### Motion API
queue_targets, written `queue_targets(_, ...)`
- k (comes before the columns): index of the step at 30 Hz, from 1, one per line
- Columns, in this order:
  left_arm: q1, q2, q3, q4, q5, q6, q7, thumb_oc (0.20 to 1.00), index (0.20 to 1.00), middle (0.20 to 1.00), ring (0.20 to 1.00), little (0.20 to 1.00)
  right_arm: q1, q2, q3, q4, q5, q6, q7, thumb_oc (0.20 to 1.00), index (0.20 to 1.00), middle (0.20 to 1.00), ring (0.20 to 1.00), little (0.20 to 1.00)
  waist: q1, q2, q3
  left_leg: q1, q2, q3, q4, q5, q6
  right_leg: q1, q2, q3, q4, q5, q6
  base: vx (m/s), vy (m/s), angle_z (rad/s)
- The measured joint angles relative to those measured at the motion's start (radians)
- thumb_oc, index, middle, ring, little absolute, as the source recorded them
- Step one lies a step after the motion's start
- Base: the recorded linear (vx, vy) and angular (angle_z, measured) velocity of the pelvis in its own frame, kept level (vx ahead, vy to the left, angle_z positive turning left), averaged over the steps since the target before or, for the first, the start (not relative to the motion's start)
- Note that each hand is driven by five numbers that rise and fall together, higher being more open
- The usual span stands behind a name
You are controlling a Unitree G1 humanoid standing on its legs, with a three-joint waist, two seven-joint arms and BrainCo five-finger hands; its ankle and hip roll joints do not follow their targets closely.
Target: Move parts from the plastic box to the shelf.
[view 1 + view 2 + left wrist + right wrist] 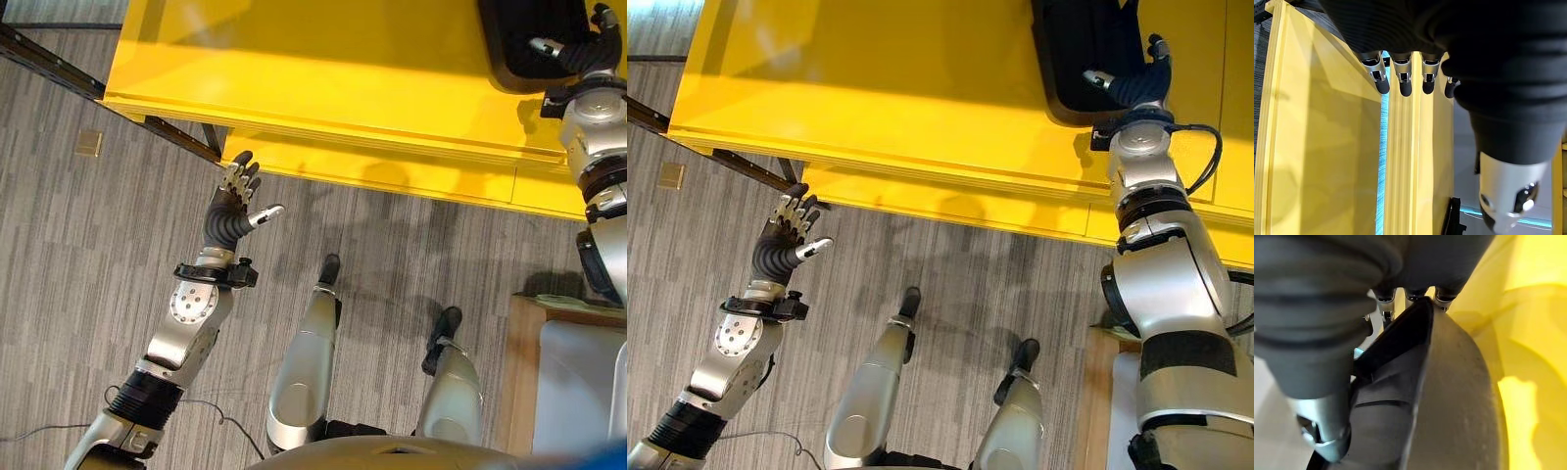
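Observation:
A black plastic box [1068,59] stands on the yellow shelf surface [343,78] at its far right. My right hand [1136,83] straddles the box's right wall [1400,357], thumb inside and fingers outside. What it touches inside is hidden, and I see no parts. My left hand [230,211] hangs in the air in front of the shelf's front edge at the left. It is open with fingers [1400,83] straight and thumb spread, and it holds nothing.
A black metal rail [59,64] runs under the shelf's left end. A small tan square [89,143] lies on the grey floor at left. A wooden stand [519,372] with a pale container [578,382] sits at lower right.

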Motion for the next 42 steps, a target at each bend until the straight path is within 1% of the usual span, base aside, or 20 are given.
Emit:
queue_targets(2,-0.001,-0.003,0.0,0.002,0.0,0.0,0.003,1.0,1.0,1.0,1.0,1.0,0.031,-0.001,-0.032,-0.045,0.04,-0.021,-0.002,1.0,1.0,1.0,1.0,1.0,-0.003,0.0,0.0,0.0,0.0,0.0,0.001,0.0,0.0,0.0,0.0,0.0,0.0,0.0,-0.001,0.0,0.0,0.0)
queue_targets(8,-0.004,-0.021,0.001,0.002,0.0,0.0,0.005,1.0,1.0,1.0,1.0,1.0,0.079,0.019,-0.043,-0.139,0.108,-0.039,-0.002,1.0,1.0,1.0,1.0,1.0,-0.02,0.0,0.0,0.0,0.003,0.001,0.008,0.0,0.0,0.001,0.002,0.003,0.0,0.0,-0.001,0.0,0.0,0.0)
queue_targets(11,0.0,-0.024,0.001,0.002,0.0,0.0,0.006,1.0,1.0,1.0,1.0,1.0,0.083,0.034,-0.043,-0.152,0.117,-0.049,-0.001,1.0,1.0,1.0,1.0,1.0,-0.033,0.0,0.0,-0.005,0.003,0.002,0.013,0.0,0.0,0.0,0.003,0.004,-0.003,0.003,-0.004,-0.03,0.013,0.0)
queue_targets(13,0.001,-0.029,0.001,0.002,0.0,0.0,0.008,1.0,1.0,1.0,1.0,1.0,0.084,0.041,-0.052,-0.155,0.147,-0.055,-0.001,1.0,1.0,1.0,1.0,1.0,-0.031,0.0,0.0,-0.01,0.0,0.002,0.02,0.0,0.0,-0.004,0.005,0.005,-0.005,0.013,-0.006,-0.04,0.028,-0.02)
queue_targets(14,0.0,-0.033,0.0,0.002,0.0,0.001,0.008,1.0,1.0,1.0,1.0,1.0,0.091,0.044,-0.062,-0.166,0.152,-0.062,0.0,1.0,1.0,1.0,1.0,1.0,-0.038,0.0,0.0,-0.013,0.006,0.003,0.023,-0.007,0.002,-0.008,0.002,0.002,0.011,-0.001,-0.008,0.0,0.0,0.0)
queue_targets(16,0.006,-0.033,0.002,0.003,0.0,-0.002,0.009,1.0,1.0,1.0,1.0,1.0,0.097,0.071,-0.082,-0.172,0.156,-0.067,-0.003,1.0,1.0,1.0,1.0,1.0,-0.034,0.0,0.0,-0.012,0.007,0.002,0.032,-0.007,0.0,-0.012,0.007,0.005,0.019,0.001,-0.008,-0.05,0.018,-0.04)
queue_targets(17,0.009,-0.034,0.001,0.004,0.0,-0.001,0.009,1.0,1.0,1.0,1.0,1.0,0.107,0.077,-0.094,-0.183,0.157,-0.076,-0.002,1.0,1.0,1.0,1.0,1.0,-0.038,0.0,0.0,-0.012,0.008,0.002,0.031,-0.007,0.0,-0.011,0.008,0.005,0.017,0.0,-0.008,0.0,-0.007,-0.08)
queue_targets(20,0.009,-0.034,0.005,0.004,0.0,-0.001,0.009,1.0,1.0,1.0,1.0,1.0,0.111,0.08,-0.101,-0.192,0.189,-0.074,-0.001,1.0,1.0,1.0,1.0,1.0,-0.037,0.0,0.0,-0.013,0.008,0.002,0.033,-0.007,0.0,-0.009,0.006,0.007,0.014,0.001,-0.009,0.05,-0.033,0.02)
queue_targets(22,0.011,-0.034,0.013,0.004,0.0,-0.001,0.014,1.0,1.0,1.0,1.0,1.0,0.113,0.085,-0.107,-0.189,0.192,-0.071,-0.002,1.0,1.0,1.0,1.0,1.0,-0.037,-0.001,0.0,-0.012,0.01,-0.002,0.036,-0.017,-0.002,-0.009,0.007,0.007,0.026,-0.012,-0.013,0.0,-0.002,0.02)
queue_targets(23,0.015,-0.034,0.011,0.004,0.0,-0.001,0.02,1.0,1.0,1.0,1.0,1.0,0.113,0.09,-0.106,-0.192,0.192,-0.078,-0.002,1.0,1.0,1.0,1.0,1.0,-0.036,-0.001,0.0,-0.015,0.006,-0.001,0.039,-0.01,-0.003,-0.011,0.011,0.007,0.02,0.0,-0.009,-0.07,0.035,-0.02)
queue_targets(24,0.015,-0.037,0.01,0.004,0.0,-0.001,0.023,1.0,1.0,1.0,1.0,1.0,0.113,0.097,-0.103,-0.195,0.192,-0.089,-0.002,1.0,1.0,1.0,1.0,1.0,-0.043,-0.001,0.0,-0.014,0.012,0.002,0.034,-0.016,0.0,-0.011,0.006,0.005,0.025,-0.009,-0.011,0.0,0.0,0.0)
queue_targets(25,0.011,-0.037,0.011,0.004,0.0,-0.001,0.026,1.0,1.0,1.0,1.0,1.0,0.114,0.104,-0.096,-0.191,0.192,-0.082,-0.002,1.0,1.0,1.0,1.0,1.0,-0.043,-0.001,-0.001,-0.012,0.006,-0.001,0.044,-0.016,-0.003,-0.012,0.007,0.009,0.038,-0.011,-0.013,0.0,0.001,-0.03)
queue_targets(26,0.01,-0.037,0.011,0.003,0.0,-0.003,0.027,1.0,1.0,1.0,1.0,1.0,0.114,0.108,-0.095,-0.194,0.192,-0.084,-0.003,1.0,1.0,1.0,1.0,1.0,-0.038,-0.001,0.0,-0.012,0.009,0.0,0.046,-0.016,-0.003,-0.013,0.01,0.007,0.034,-0.01,-0.012,0.08,-0.033,-0.01)
queue_targets(28,0.009,-0.038,0.01,0.004,0.0,-0.001,0.027,1.0,1.0,1.0,1.0,1.0,0.114,0.114,-0.089,-0.194,0.192,-0.09,-0.003,1.0,1.0,1.0,1.0,1.0,-0.044,-0.002,0.0,-0.014,0.014,-0.001,0.047,-0.02,-0.004,-0.012,0.012,0.008,0.035,-0.016,-0.014,0.04,-0.014,-0.02)
queue_targets(32,0.009,-0.037,0.011,0.004,0.001,-0.002,0.028,1.0,1.0,1.0,1.0,1.0,0.114,0.118,-0.086,-0.195,0.192,-0.094,-0.003,1.0,1.0,1.0,1.0,1.0,-0.04,-0.002,0.0,-0.015,0.018,0.001,0.047,-0.019,-0.004,-0.011,0.015,0.009,0.024,-0.009,-0.016,-0.05,0.024,-0.03)
queue_targets(33,0.009,-0.038,0.011,0.004,0.001,-0.002,0.028,1.0,1.0,1.0,1.0,1.0,0.114,0.117,-0.086,-0.195,0.192,-0.094,-0.003,1.0,1.0,1.0,1.0,1.0,-0.039,-0.002,0.0,-0.015,0.017,0.001,0.047,-0.019,-0.004,-0.011,0.016,0.009,0.024,-0.002,-0.01,0.0,0.0,0.0)
queue_targets(42,0.009,-0.038,0.012,0.004,0.0,-0.002,0.031,1.0,1.0,1.0,1.0,1.0,0.114,0.141,-0.082,-0.199,0.192,-0.096,-0.003,1.0,1.0,1.0,1.0,1.0,-0.037,-0.002,-0.001,-0.015,0.023,0.001,0.047,-0.018,-0.005,-0.01,0.021,0.009,0.021,-0.005,-0.014,0.0,-0.001,0.0)
